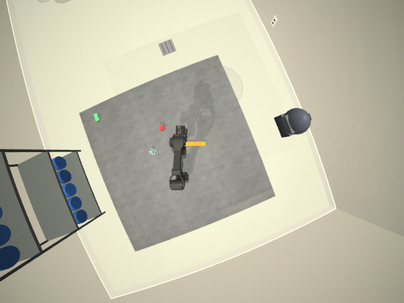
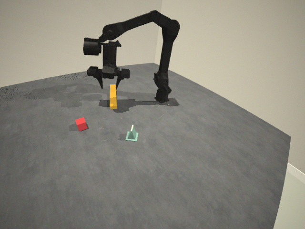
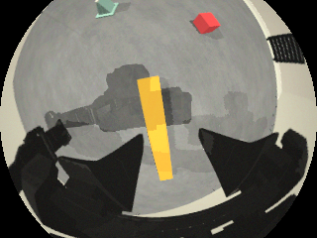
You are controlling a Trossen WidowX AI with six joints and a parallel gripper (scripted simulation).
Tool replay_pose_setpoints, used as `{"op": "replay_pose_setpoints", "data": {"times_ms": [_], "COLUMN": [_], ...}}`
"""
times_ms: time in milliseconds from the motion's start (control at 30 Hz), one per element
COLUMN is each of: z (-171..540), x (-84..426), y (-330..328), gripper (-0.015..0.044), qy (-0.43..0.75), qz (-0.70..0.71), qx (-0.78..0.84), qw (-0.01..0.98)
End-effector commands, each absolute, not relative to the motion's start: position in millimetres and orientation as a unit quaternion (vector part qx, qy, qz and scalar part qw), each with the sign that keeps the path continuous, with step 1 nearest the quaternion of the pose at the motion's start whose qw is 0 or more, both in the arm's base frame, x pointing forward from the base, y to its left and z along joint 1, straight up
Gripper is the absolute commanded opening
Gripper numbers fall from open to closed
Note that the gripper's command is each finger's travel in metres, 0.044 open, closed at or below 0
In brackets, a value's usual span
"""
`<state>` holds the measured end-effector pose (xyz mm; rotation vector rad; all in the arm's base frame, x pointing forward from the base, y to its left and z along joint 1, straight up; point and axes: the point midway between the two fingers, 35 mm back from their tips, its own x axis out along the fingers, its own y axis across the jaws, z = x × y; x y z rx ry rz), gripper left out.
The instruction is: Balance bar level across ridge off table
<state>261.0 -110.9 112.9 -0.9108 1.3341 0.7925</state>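
The orange-yellow bar (image 1: pixel 196 143) (image 2: pixel 113 96) (image 3: pixel 156 119) lies flat on the grey table. In the top view its left end is hidden beneath the arm. My gripper (image 2: pixel 109 88) (image 3: pixel 171 135) is open, pointing down above the bar, with nothing held. In the wrist view the bar runs lengthwise through the gap between the fingers, closer to the left finger. The pale green ridge (image 1: pixel 152 151) (image 2: pixel 132 134) (image 3: pixel 106 7) stands on its square base with nothing on it, left of the arm in the top view and at the top edge of the wrist view.
A red cube (image 1: pixel 161 127) (image 2: pixel 81 124) (image 3: pixel 206 23) sits on the table, apart from the ridge and the bar. A small green block (image 1: pixel 96 117) lies near the table's left corner in the top view. A rack with blue round items (image 1: pixel 69 189) stands beyond the table's left edge.
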Motion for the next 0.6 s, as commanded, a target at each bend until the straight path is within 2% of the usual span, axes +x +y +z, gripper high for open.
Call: {"op": "replay_pose_setpoints", "data": {"times_ms": [0,267,567], "z": [116,114,72], "x": [245,240,241], "y": [-125,-128,-129], "gripper": [0.0315,0.0315,0.0315], "qy": [0.583,0.583,0.583], "qz": [0.376,0.387,0.387], "qx": [-0.402,-0.402,-0.402], "qw": [0.598,0.591,0.591]}}
